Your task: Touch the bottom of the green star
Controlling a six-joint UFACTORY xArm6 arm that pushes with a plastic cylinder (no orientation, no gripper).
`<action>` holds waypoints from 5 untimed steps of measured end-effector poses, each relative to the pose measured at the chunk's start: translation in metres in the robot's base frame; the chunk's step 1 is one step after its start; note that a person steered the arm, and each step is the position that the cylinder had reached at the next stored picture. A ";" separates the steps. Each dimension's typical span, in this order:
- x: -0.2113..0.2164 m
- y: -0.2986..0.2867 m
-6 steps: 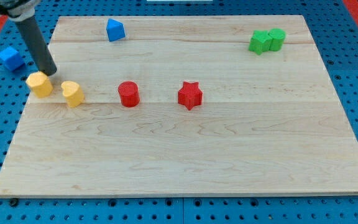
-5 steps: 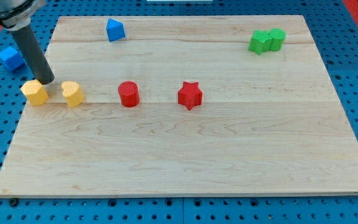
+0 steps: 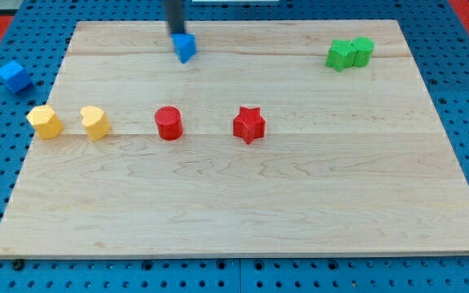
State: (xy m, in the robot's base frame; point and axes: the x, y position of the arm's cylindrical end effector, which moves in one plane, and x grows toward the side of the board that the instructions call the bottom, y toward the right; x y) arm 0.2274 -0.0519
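Observation:
The green star (image 3: 341,55) lies at the view's top right of the wooden board (image 3: 243,203), touching a green cylinder (image 3: 363,50) on its right. My rod comes down from the view's top edge, and my tip (image 3: 175,33) rests against the upper left of a blue block (image 3: 185,46) near the board's top edge. The tip is far to the left of the green star.
A red cylinder (image 3: 168,123) and a red star (image 3: 249,124) sit mid-board. Two yellow blocks (image 3: 46,121) (image 3: 94,122) lie at the left edge. Another blue block (image 3: 13,76) lies off the board at the view's left.
My tip has left the yellow blocks at the left and moved up and right to the blue block, which has slid right and slightly down from its earlier spot.

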 end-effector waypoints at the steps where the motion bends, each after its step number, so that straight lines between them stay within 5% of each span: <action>1: 0.016 0.076; 2: -0.024 0.014; 3: -0.010 0.123; 5: 0.109 0.182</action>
